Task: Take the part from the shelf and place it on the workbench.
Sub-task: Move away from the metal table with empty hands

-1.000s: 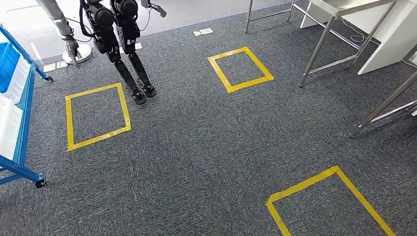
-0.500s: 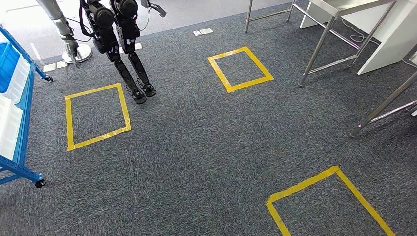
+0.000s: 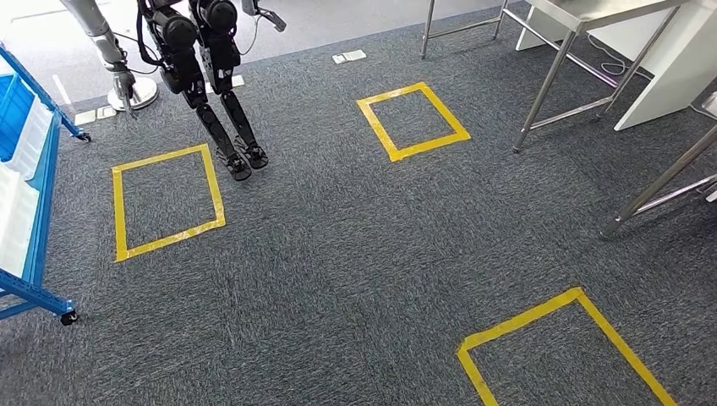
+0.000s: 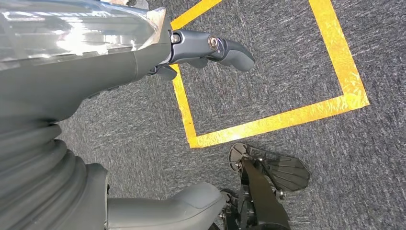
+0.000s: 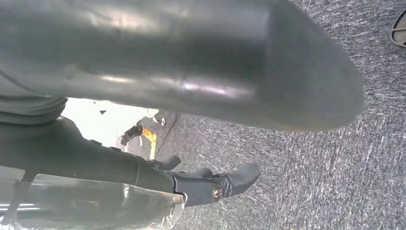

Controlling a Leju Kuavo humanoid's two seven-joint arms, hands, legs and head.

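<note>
The blue shelf (image 3: 41, 182) stands at the left edge of the head view, with white bins (image 3: 15, 222) and a blue bin (image 3: 12, 106) on it; no part can be made out in them. A steel workbench (image 3: 592, 10) stands at the back right on thin legs. My left hand (image 4: 100, 81) hangs above the carpet with its fingers (image 4: 215, 48) stretched out and its thumb apart, holding nothing. My right hand (image 5: 139, 175) also hangs over the carpet, its fingers (image 5: 230, 182) extended and nothing in it.
Another black-legged robot (image 3: 216, 80) stands at the back left beside a yellow tape square (image 3: 165, 199). More tape squares lie mid-back (image 3: 413, 118) and front right (image 3: 562, 347). A second steel table leg (image 3: 659, 182) slants in at the right edge. Grey carpet covers the floor.
The other robot's silver arm at the back left has not visibly moved. Nothing has visibly changed.
</note>
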